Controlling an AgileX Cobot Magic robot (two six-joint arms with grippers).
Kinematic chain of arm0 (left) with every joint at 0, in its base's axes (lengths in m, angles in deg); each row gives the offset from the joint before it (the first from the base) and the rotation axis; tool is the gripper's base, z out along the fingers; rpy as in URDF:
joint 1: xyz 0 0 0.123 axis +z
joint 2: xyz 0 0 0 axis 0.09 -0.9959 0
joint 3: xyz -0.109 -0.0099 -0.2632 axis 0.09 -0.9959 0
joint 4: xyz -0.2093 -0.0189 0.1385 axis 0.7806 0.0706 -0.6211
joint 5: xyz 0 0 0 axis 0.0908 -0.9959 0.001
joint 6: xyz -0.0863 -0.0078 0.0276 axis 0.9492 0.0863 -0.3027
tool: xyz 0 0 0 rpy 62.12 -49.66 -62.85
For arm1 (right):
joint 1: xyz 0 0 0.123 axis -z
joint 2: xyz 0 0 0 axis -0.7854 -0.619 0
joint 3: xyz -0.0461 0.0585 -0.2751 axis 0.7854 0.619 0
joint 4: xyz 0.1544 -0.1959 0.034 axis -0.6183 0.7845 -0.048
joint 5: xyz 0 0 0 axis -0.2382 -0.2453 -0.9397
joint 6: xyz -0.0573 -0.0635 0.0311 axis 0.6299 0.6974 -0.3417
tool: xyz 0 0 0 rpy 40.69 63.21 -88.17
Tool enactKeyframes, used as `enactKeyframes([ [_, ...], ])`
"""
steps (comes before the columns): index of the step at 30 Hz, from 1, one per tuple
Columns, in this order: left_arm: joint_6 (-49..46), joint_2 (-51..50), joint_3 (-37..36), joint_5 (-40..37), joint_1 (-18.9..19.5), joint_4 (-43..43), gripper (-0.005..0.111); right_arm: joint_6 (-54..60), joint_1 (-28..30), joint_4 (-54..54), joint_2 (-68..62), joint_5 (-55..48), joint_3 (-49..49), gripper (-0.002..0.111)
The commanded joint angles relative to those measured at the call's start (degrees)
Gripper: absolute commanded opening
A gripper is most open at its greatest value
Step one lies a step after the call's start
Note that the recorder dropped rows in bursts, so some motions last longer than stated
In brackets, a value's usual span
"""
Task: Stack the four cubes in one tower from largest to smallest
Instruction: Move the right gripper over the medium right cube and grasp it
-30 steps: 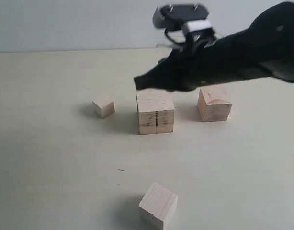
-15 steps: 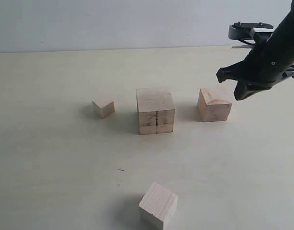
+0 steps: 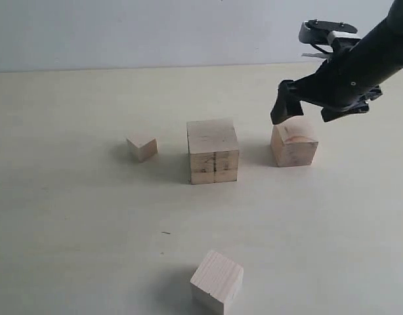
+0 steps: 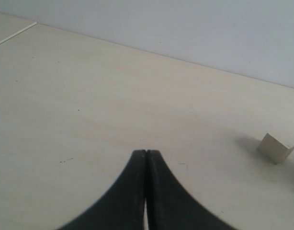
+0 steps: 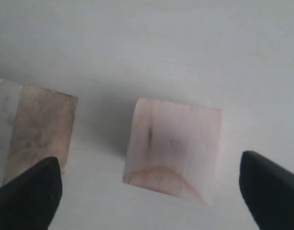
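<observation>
On the counter [image 3: 70, 216], each standing alone, are seen the largest cube [image 3: 213, 152] at the centre of the exterior frame, the smallest cube [image 3: 142, 146] to its left, a mid-sized cube [image 3: 294, 142] to its right, and another cube [image 3: 217, 281] at the lower edge, turned at an angle. The right hand [image 3: 302, 117] is seen at the upper right, its fingers spread wide over the mid-sized cube; whether it is touched cannot be made out. The left hand [image 4: 146, 160] is pressed together on nothing.

The right end effector [image 3: 305, 113] hangs pointing down, its jaws spread wide. The left end effector [image 4: 146, 162] has its jaws pressed together.
</observation>
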Motion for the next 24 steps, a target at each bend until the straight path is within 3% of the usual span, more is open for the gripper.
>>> enactKeyframes([
  [1, -0.26, 0.35, 0.13, 0.35, -0.47, -0.11, 0.0, 1.88, -1.07, -1.79, -4.04, 5.43, -0.32, 0.096],
  [10, -0.26, 0.35, 0.13, 0.35, -0.47, -0.11, 0.0, -5.03, -3.52, 7.72, -6.73, 11.29, -0.32, 0.094],
  [12, -0.26, 0.35, 0.13, 0.35, -0.47, -0.11, 0.0, -8.41, -3.52, 9.79, -6.77, 10.91, -0.32, 0.089],
  [19, -0.26, 0.35, 0.13, 0.35, -0.47, -0.11, 0.0, -13.78, -3.52, 11.85, -6.65, 4.98, -0.32, 0.057],
  [24, -0.26, 0.35, 0.13, 0.35, -0.47, -0.11, 0.0, -13.78, -3.52, 8.0, -0.59, 0.76, -0.32, 0.054],
])
